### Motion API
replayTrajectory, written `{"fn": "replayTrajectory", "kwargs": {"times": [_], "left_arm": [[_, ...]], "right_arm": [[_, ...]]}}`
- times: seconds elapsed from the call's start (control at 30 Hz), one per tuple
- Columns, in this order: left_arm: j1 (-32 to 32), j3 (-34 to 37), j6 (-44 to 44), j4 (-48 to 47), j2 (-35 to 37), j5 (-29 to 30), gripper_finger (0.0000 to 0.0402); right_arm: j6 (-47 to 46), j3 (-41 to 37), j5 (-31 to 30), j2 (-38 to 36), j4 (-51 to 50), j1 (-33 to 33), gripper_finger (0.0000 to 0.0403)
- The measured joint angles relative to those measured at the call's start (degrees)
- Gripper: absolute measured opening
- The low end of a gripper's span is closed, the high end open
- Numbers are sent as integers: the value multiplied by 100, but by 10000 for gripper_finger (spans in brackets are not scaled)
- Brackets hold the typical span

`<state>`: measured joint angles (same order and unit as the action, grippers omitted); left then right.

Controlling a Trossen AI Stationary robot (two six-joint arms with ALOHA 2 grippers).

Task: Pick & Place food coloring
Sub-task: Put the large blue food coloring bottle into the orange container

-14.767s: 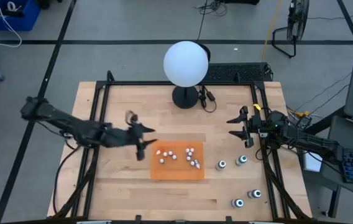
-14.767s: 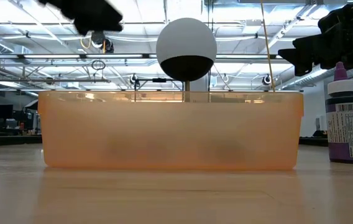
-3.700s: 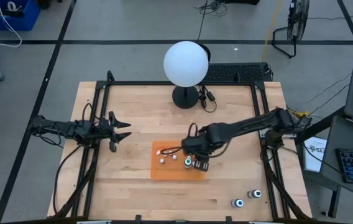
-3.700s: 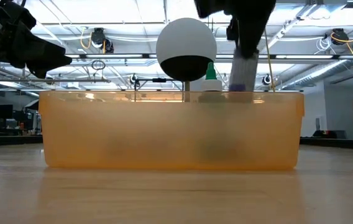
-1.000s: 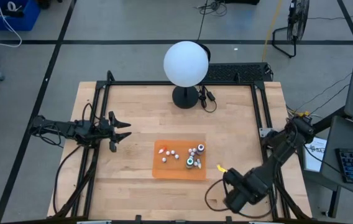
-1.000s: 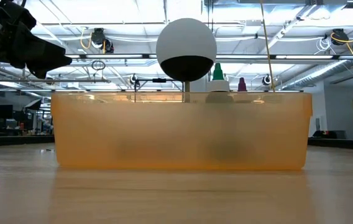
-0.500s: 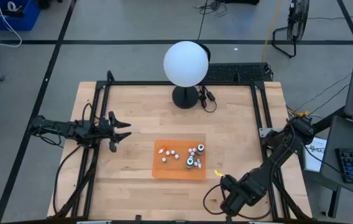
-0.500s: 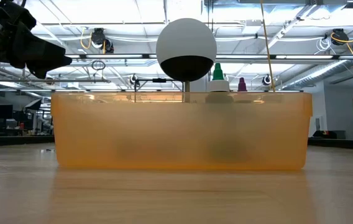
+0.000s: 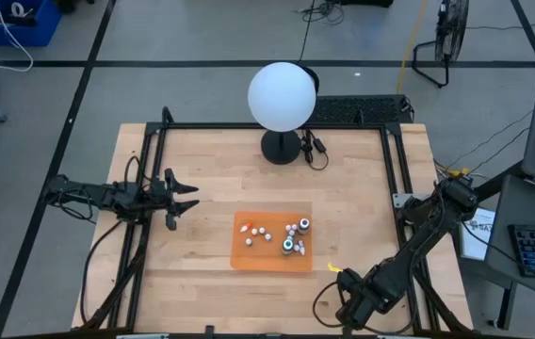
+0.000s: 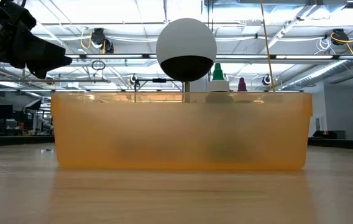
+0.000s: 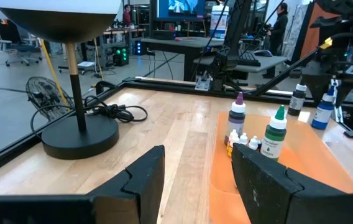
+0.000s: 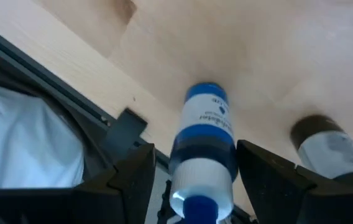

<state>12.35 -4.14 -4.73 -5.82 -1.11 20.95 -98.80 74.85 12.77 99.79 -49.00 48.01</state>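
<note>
An orange tray (image 9: 269, 243) sits mid-table. It holds several tiny whitish food coloring bottles (image 9: 260, 232), a green-capped bottle (image 11: 276, 133) and a purple-capped one (image 11: 238, 117), most of them upright. A blue food coloring bottle (image 12: 204, 142) stands on the wood near the table's near right corner, with a dark-bodied bottle (image 12: 324, 144) beside it. My right gripper (image 12: 195, 186) points steeply down over the blue bottle. It is open, with one finger on each side and a gap showing. In the high view that arm's hand (image 9: 357, 301) hides both bottles. My left gripper (image 9: 181, 196) waits open at the table's left edge.
A white globe lamp (image 9: 282, 96) stands on a dark round base (image 11: 80, 134) at the far middle, its cable (image 9: 315, 149) coiled beside it. Black frame rails (image 9: 395, 188) run along the table's edges, one close by the blue bottle (image 12: 52, 74).
My right gripper has come down over the two bottles at the near right, shifting far toward the near edge and tipping steeper. The tray and its bottles have stayed put.
</note>
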Motion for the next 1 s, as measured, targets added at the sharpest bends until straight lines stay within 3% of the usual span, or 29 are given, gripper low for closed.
{"fn": "replayTrajectory", "kwargs": {"times": [0.23, 0.43, 0.63, 1.0], "left_arm": [[1, 0, 0, 0, 1, 0, 186], [0, 0, 0, 0, -1, 0, 187], [-1, 0, 0, 0, -1, 0, 186], [-1, 0, 0, 0, -1, 0, 186]], "right_arm": [[-64, -88, 251, 0, 103, -2, 204], [-60, -88, 262, 0, 63, -4, 162], [675, -88, 193, -4, -57, -40, 138], [3310, -96, -1724, -422, -255, -607, 138]]}}
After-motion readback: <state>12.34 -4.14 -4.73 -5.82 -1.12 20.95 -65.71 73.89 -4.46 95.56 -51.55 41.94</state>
